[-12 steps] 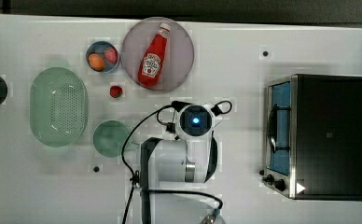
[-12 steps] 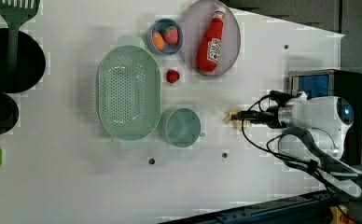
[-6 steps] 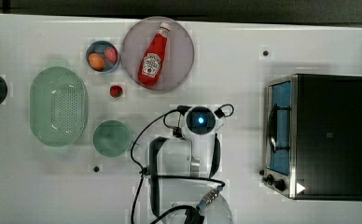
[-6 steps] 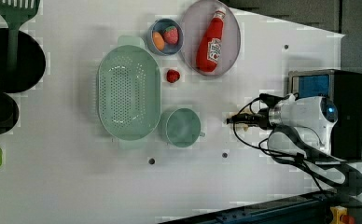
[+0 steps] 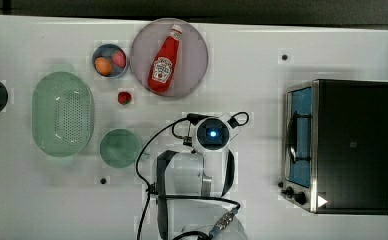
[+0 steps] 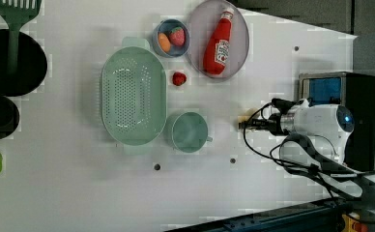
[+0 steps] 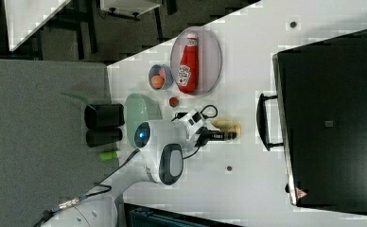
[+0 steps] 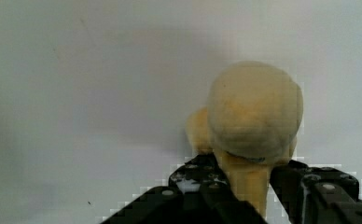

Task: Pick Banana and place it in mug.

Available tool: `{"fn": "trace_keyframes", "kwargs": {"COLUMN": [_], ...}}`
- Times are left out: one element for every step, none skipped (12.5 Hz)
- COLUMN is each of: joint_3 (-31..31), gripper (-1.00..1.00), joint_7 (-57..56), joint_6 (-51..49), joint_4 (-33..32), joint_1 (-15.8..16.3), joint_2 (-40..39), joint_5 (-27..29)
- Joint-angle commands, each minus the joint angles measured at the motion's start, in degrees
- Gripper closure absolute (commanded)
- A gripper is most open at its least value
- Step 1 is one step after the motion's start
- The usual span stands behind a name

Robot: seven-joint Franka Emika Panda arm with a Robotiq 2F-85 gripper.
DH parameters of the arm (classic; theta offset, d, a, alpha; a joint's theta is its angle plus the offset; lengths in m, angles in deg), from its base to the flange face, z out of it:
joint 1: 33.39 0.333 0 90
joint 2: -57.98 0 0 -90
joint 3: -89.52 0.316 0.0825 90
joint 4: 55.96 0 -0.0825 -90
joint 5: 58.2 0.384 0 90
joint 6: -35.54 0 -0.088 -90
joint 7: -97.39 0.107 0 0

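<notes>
Two black jaws tight against a matte, lumpy pale-yellow banana (image 8: 254, 116) on smooth white table (image 8: 76, 70).

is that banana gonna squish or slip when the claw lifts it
The banana looks matte and plush in the wrist view, so it is probably soft and light and may compress a little. The claw has it between its fingers, and the fuzzy surface should resist slipping. Its rounded lobes could let it pivot.

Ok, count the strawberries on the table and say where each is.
2. One strawberry sits in the blue bowl beside an orange fruit; the other strawberry lies on the table between the colander and the plate.
</notes>
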Motion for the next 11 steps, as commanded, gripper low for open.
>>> {"fn": "trace_keyframes", "kwargs": {"joint_3": [-0.7, -0.7, -0.5, -0.2, 0.2, 0.7, 1.5, 2.6, 3.9, 5.4, 7.0], "gripper": [0.4, 0.4, 0.4, 0.4, 0.4, 0.4, 0.4, 0.4, 0.4, 0.4, 0.4], "joint_7": [-2.7, -2.6, -2.6, -2.4, -1.9, -1.0, 1.2, 4.1, 7.0, 9.8, 12.5], "joint_6": [-0.6, -0.7, -1.2, -2.3, -4.7, -8.7, -13.7, -19.3, -25.1, -30.0, -33.7], "joint_4": [1.4, 1.4, 1.3, 1.5, 1.5, 1.7, 2.4, 3.2, 4.3, 5.5, 6.8], "joint_1": [0.6, 0.6, 0.7, 0.8, 0.9, 1.0, 1.3, 1.6, 1.9, 2.1, 2.3], "joint_2": [4.1, 6.3, 8.9, 12.0, 15.3, 18.5, 21.5, 24.0, 26.2, 28.0, 29.5], "joint_5": [0.2, 0.2, 0.2, 0.2, 0.2, 0.2, 0.2, 0.2, 0.2, 0.2, 0.2]}}
